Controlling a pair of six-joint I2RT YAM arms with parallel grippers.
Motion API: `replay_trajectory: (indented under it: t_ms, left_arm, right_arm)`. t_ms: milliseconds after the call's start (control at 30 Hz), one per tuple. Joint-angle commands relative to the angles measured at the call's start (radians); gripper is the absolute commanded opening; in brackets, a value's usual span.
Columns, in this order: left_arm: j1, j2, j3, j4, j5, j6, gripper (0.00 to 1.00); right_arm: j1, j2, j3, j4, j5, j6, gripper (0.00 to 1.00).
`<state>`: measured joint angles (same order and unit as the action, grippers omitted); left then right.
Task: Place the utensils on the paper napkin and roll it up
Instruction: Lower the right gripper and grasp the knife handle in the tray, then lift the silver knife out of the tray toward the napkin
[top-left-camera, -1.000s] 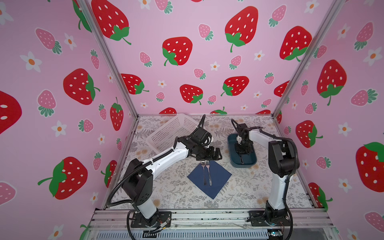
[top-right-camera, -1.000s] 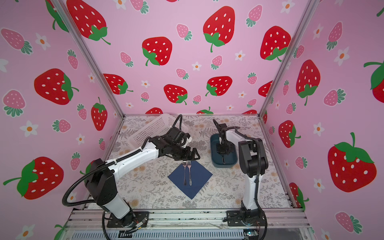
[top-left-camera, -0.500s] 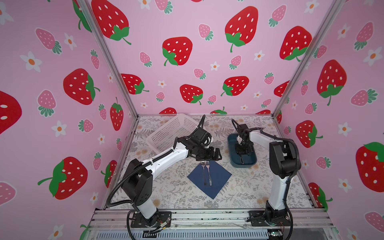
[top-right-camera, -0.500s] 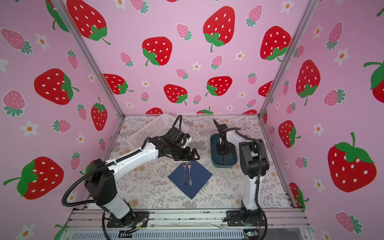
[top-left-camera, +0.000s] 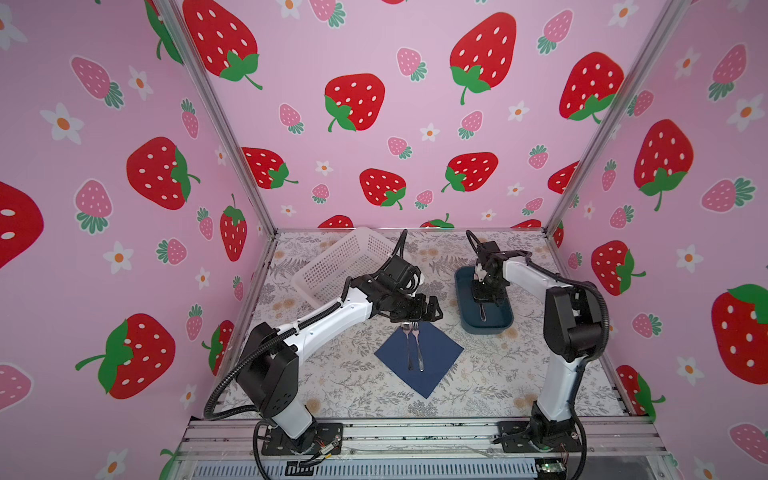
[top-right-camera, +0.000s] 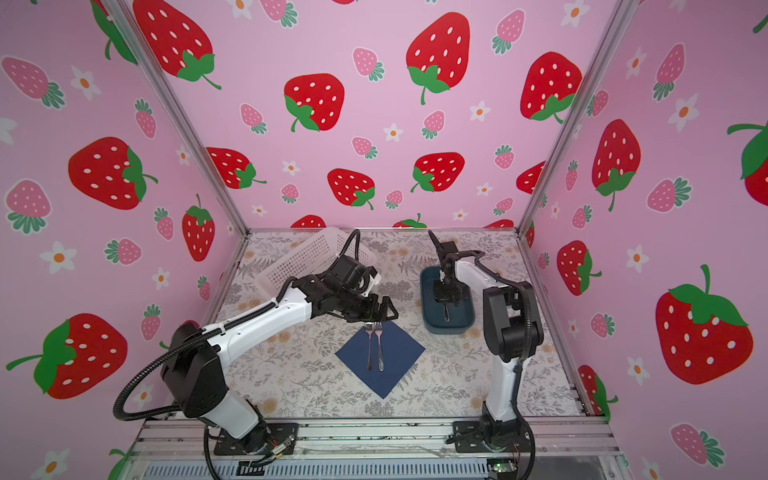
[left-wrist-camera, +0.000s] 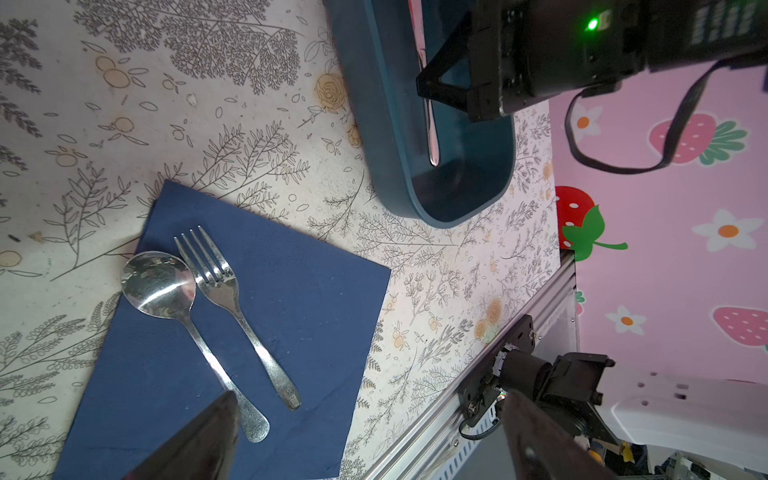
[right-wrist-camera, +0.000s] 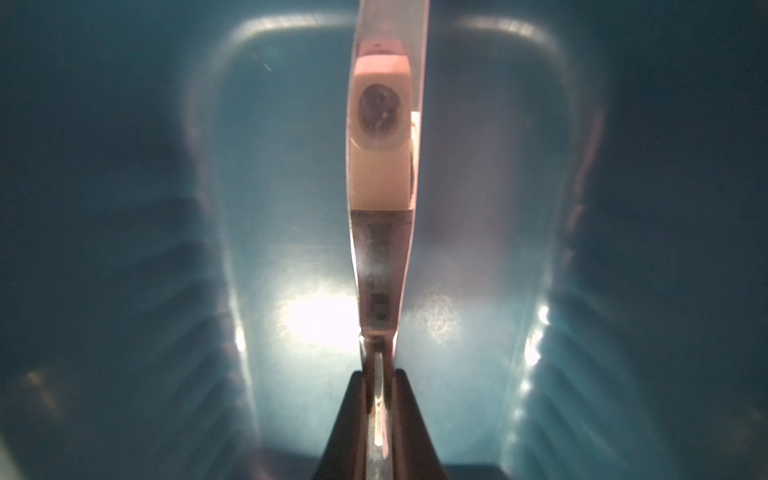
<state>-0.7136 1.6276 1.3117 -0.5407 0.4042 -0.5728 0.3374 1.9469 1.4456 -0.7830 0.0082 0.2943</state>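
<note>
Lying parallel on napkin, fork and spoon heads rearward; right end effector pinching knife, left end effector spread.

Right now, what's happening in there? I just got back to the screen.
The spoon and fork lie side by side on the blue napkin, which is flat and not yet rolled. The left pincer hovers open above their heads, holding nothing. The right pincer is down inside the teal tray, shut on the knife, the one piece not yet on the napkin.
</note>
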Motion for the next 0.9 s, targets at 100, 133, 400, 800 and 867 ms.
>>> replay_trajectory:
  t_ms: [100, 133, 400, 800, 867]
  left_arm:
    - [-0.001, -0.032, -0.022, 0.017, 0.006, -0.006, 1.00]
    - [-0.001, -0.033, -0.023, 0.016, 0.006, -0.006, 1.00]
    - [0.000, -0.037, -0.018, 0.003, 0.002, 0.006, 1.00]
    - [0.000, -0.061, -0.047, 0.007, -0.005, 0.002, 1.00]
    - [0.000, -0.067, -0.059, 0.016, -0.005, -0.008, 1.00]
  right_arm:
    - [-0.005, -0.034, 0.024, -0.032, -0.027, 0.008, 0.07]
    - [-0.004, -0.035, 0.025, -0.033, -0.031, 0.009, 0.07]
    - [-0.005, -0.058, 0.069, -0.057, -0.077, 0.007, 0.07]
    - [0.006, -0.158, 0.106, -0.101, -0.183, 0.015, 0.07]
    - [0.017, -0.175, 0.097, -0.103, -0.198, 0.021, 0.07]
